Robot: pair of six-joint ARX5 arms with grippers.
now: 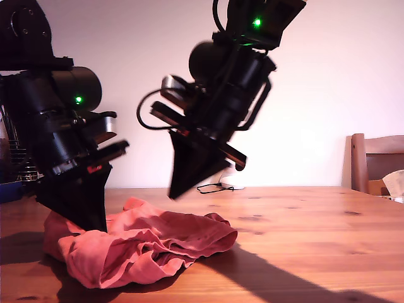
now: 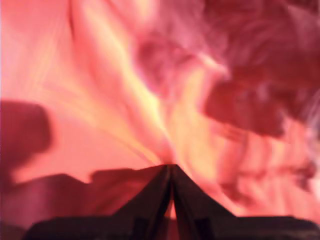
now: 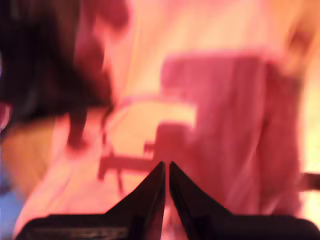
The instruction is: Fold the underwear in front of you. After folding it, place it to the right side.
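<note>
Exterior view: bright white wall (image 1: pixel 334 95) behind, so both arms read as near-black silhouettes, detail lost. Long dark shadows run across the table (image 1: pixel 303 252) toward lower right of the frame. Upper arm slightly motion-blurred. Both wrist views soft, badly out of focus w/ heavy pink-orange cast; blown-out yellowish patches mid-frame, dark blobs at upper left of the second.

The underwear (image 1: pixel 148 249) lay in a bunched heap on the table (image 1: pixel 303 240), in the lower left of the exterior view. One gripper (image 1: pixel 88 218) stood at the heap's left end, its tip down in the cloth. The other gripper (image 1: pixel 180 189) hung above the heap's middle, clear of the cloth, further right in that view. A chair (image 1: pixel 375 161) stood behind the table at the exterior view's right edge. A cable (image 1: pixel 211 187) lay on the table behind the heap.
</note>
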